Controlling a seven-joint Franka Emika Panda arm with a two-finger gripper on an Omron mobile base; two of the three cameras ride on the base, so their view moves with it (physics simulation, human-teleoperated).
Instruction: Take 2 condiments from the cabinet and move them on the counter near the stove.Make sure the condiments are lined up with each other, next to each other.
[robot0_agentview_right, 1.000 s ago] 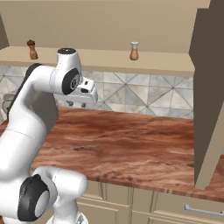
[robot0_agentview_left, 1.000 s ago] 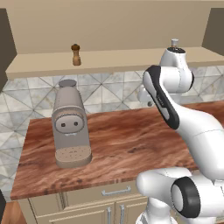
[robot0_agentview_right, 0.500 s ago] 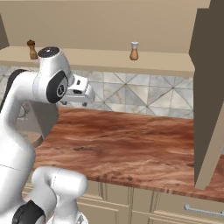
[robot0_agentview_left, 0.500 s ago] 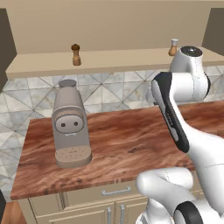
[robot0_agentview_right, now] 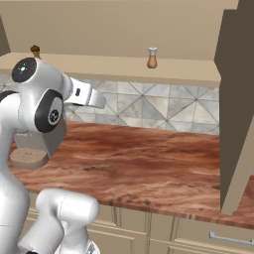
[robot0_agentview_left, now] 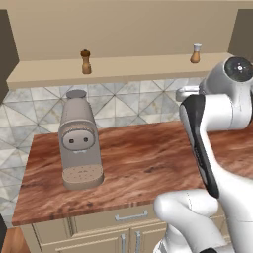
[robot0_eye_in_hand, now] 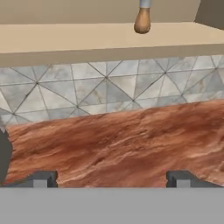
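Hand view looks across the desk (robot0_eye_in_hand: 131,144) toward the tiled wall, with the two fingers (robot0_eye_in_hand: 41,178) spread wide apart at the bottom and nothing between them. Both condiments are on the cabinet shelf (robot0_agentview_left: 123,69), so the step in hand is, by my reckoning, the reach for the first one.

Taking the shelf as the landmark and going left to right in the left base view: the pepper mill (robot0_agentview_left: 86,61) stands upright toward the left part of the shelf, and the pale shaker (robot0_agentview_left: 196,53) stands upright toward its right end, well apart from the mill. In the hand view the shaker's rounded base (robot0_eye_in_hand: 142,22) sits on the shelf, up and somewhat right of centre, so the next move probably calls for raising the hand to shelf level and lining the open fingers around that shaker.

Below the shelf, under the mill, the coffee machine (robot0_agentview_left: 79,143) stands on the desk, clear of the path. At the shelf's right end, the open cabinet door (robot0_agentview_right: 238,99) hangs down close by; a wide swing could meet it.
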